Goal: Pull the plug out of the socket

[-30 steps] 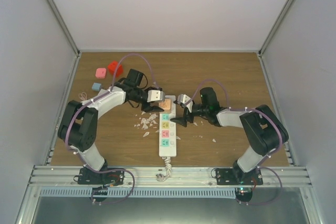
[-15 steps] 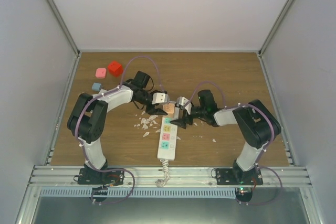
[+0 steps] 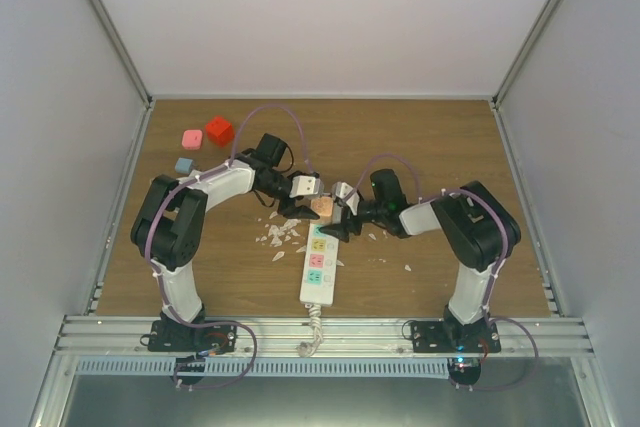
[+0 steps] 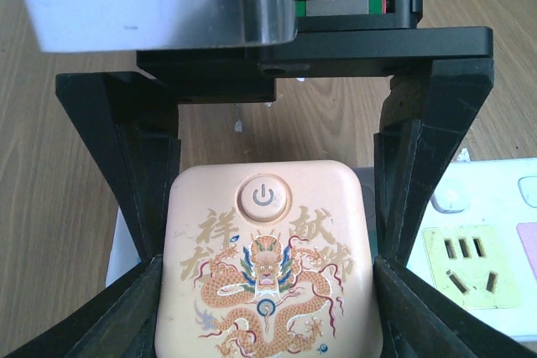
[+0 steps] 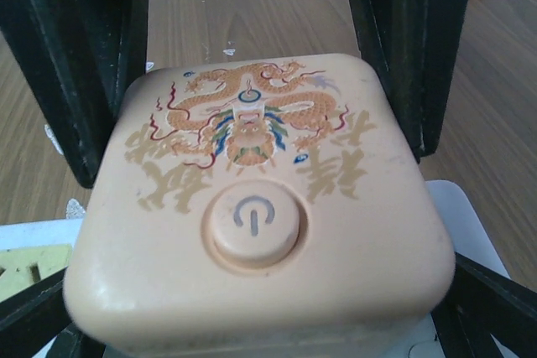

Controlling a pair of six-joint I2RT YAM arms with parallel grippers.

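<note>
The socket [image 3: 316, 269] is a long white strip with pastel outlets, lying mid-table, its cord toward the near edge. The plug [image 3: 322, 206], a peach cube with a dragon print and a power button, sits in its far end. My left gripper [image 3: 300, 209] is shut on the plug [image 4: 267, 274], fingers pressed on both its sides. My right gripper [image 3: 338, 230] faces it from the other side. Its fingers [image 5: 491, 312] straddle the near base of the plug [image 5: 252, 199] low by the socket [image 5: 474, 224], tips hidden. The socket's yellow outlet [image 4: 461, 266] shows beside the plug.
A red cube [image 3: 219, 131], a pink block [image 3: 190, 138] and a blue block [image 3: 183, 165] lie at the far left. White scraps [image 3: 278, 235] are scattered left of the socket, and a few small ones [image 3: 408, 268] to its right. Metal rails bound the table.
The left gripper moved slightly right with the plug and the right gripper edged left toward it. The socket's near end swung slightly left.
</note>
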